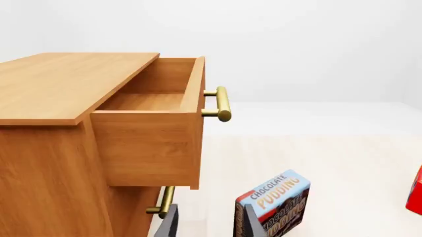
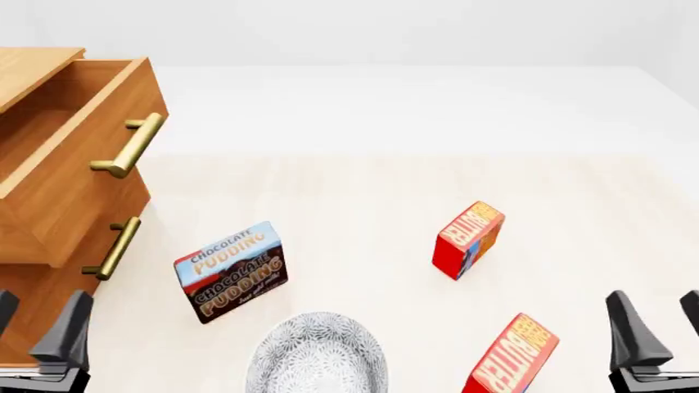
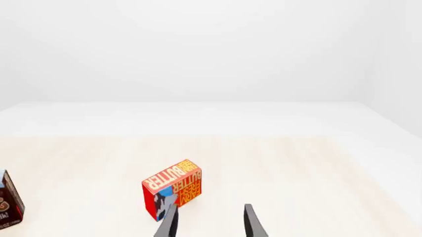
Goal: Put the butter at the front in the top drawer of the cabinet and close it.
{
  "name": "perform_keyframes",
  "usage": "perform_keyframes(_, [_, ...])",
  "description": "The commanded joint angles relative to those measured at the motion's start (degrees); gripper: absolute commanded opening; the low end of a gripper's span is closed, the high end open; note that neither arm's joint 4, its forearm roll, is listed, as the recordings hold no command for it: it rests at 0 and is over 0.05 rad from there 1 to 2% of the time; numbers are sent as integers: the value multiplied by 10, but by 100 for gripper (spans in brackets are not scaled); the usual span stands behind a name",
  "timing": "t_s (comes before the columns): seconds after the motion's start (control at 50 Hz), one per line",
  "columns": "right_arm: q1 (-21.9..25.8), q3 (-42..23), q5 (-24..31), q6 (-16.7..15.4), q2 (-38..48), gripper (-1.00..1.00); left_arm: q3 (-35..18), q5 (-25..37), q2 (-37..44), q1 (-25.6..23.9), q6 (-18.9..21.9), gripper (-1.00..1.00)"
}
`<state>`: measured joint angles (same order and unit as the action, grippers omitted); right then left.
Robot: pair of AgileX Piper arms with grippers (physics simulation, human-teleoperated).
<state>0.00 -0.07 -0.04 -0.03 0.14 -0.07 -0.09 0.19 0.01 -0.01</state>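
Front view, grasping stage not yet begun: the top drawer (image 2: 77, 176) of the cabinet (image 2: 33, 74) stood pulled out and, as far as the left wrist view showed, held nothing; the butter (image 2: 511, 358) which I took to be the one at the front, being the nearer of two look-alike cartons, stood on the table (image 2: 361, 188) beside my right pincer (image 2: 660, 327); the second carton (image 2: 467, 239) stood farther off, well apart from the drawer. My right pincer had its fingers spread with nothing between them; my left pincer (image 2: 38, 327), near the cabinet's foot, was likewise spread and empty. A chocolate pudding box (image 2: 232, 272) and a patterned grey dish (image 2: 317, 360) lay between cartons and cabinet. Right wrist view: one butter carton just ahead of the fingers; which of the two, I could not tell. Step in hand, by my judgement: the approach; the next move called for bringing the right pincer across to the nearer carton, fingers astride its narrow sides, then closing.
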Motion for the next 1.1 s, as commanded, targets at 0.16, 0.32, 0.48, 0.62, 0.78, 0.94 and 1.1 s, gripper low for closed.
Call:
perform_keyframes(0.16, [0, -1, 0, -1, 2, 100, 0, -1, 2, 0, 0, 100])
perform_keyframes(0.32, [0, -1, 0, 0, 3, 100, 0, -1, 2, 0, -1, 100])
perform_keyframes(0.48, [0, -1, 0, 0, 2, 100, 0, -5, 5, -1, 2, 100])
perform_keyframes(0.62, [0, -1, -1, 0, 2, 100, -86, 54, -2, -3, -4, 100])
perform_keyframes(0.78, [0, -1, -2, 0, 4, 100, -199, 181, -2, 36, -26, 100])
perform_keyframes(0.94, [0, -2, -2, 0, 4, 100, -268, 259, -1, 28, -18, 100])
perform_keyframes(1.1, [0, -2, 0, 0, 2, 100, -334, 295, 40, 26, -14, 100])
